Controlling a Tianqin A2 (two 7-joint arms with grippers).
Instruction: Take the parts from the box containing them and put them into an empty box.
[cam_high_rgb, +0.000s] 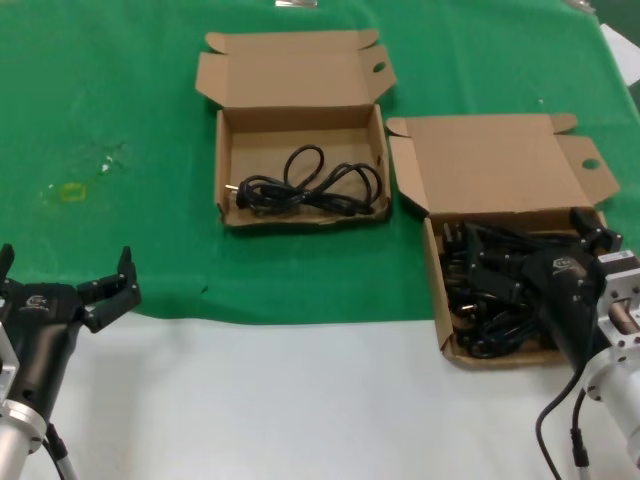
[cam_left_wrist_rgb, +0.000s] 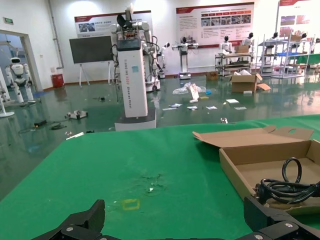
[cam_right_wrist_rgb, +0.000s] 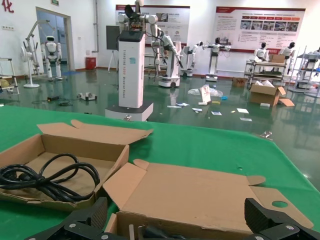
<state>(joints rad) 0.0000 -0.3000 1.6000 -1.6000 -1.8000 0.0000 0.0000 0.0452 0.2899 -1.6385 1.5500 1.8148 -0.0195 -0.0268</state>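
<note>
While right gripper (cam_high_rgb: 600, 238) hovers open over full box (cam_high_rgb: 437, 262), left gripper (cam_high_rgb: 65, 275) idles.

A robotics laboratory or demonstration hall is being shown. Several humanoid robots (cam_left_wrist_rgb: 19, 75) are being displayed on stands across a shiny green floor (cam_left_wrist_rgb: 60, 145). Printed poster boards (cam_right_wrist_rgb: 258, 27) are being hung along the white walls. A tall white robot pedestal (cam_right_wrist_rgb: 131, 70) is being kept behind the green-covered worktop (cam_left_wrist_rgb: 100, 170).
</note>
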